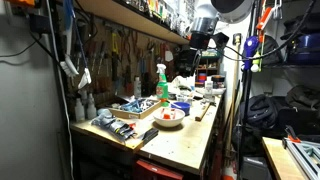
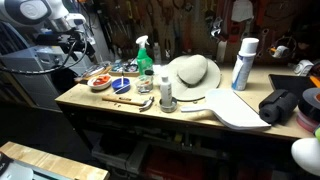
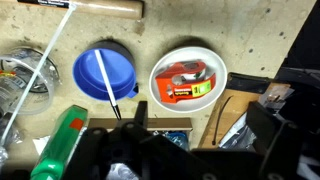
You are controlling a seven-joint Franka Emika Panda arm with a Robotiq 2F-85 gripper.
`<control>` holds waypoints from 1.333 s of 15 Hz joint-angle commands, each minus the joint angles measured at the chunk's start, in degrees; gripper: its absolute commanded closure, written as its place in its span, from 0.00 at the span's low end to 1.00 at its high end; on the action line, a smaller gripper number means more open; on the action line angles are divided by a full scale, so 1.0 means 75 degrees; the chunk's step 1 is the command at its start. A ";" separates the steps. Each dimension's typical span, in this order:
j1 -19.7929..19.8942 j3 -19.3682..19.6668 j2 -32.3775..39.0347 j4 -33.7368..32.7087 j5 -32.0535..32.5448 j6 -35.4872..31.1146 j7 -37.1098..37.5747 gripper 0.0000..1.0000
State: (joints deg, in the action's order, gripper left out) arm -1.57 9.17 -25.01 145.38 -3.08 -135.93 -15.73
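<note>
My gripper (image 3: 205, 128) is open and empty, well above the workbench. In the wrist view a white bowl (image 3: 187, 80) holding a red tape dispenser lies just ahead of the fingers, with a blue bowl (image 3: 103, 72) with a stick in it beside it. A green spray bottle (image 3: 60, 145) shows at the lower left. In both exterior views the gripper (image 1: 200, 40) (image 2: 80, 45) hangs over the bench end, above the white bowl (image 1: 170, 118) (image 2: 100, 82).
A green spray bottle (image 2: 145, 58), straw hat (image 2: 192, 72), white can (image 2: 243, 62), pale dustpan and black roll of matting stand on the bench. A tool tray (image 1: 138, 106) and a shelf (image 1: 130, 18) overhead bound the wall side.
</note>
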 commanded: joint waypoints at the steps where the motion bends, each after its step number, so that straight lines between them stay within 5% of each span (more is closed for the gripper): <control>1: 0.0078 -0.0078 0.0003 -0.0009 -0.0043 0.0026 -0.0026 0.00; 6: 0.0078 -0.0078 0.0012 -0.0006 -0.0043 0.0026 -0.0026 0.00; 10: 0.0070 0.0273 0.1109 -0.0220 -0.0162 -0.1159 -0.0576 0.00; 15: 0.0685 0.0187 0.2939 -0.0709 0.0722 -0.2944 -0.0417 0.00; 18: 0.0979 0.0161 0.3666 -0.1161 0.1378 -0.2921 -0.0357 0.00; 19: 0.1029 0.0159 0.3850 -0.1306 0.1444 -0.2833 -0.0407 0.03; 20: 0.1077 0.0152 0.4036 -0.1435 0.1543 -0.2830 -0.0369 0.26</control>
State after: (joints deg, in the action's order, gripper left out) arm 4.93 10.99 1.11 138.05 5.70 -158.11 -19.20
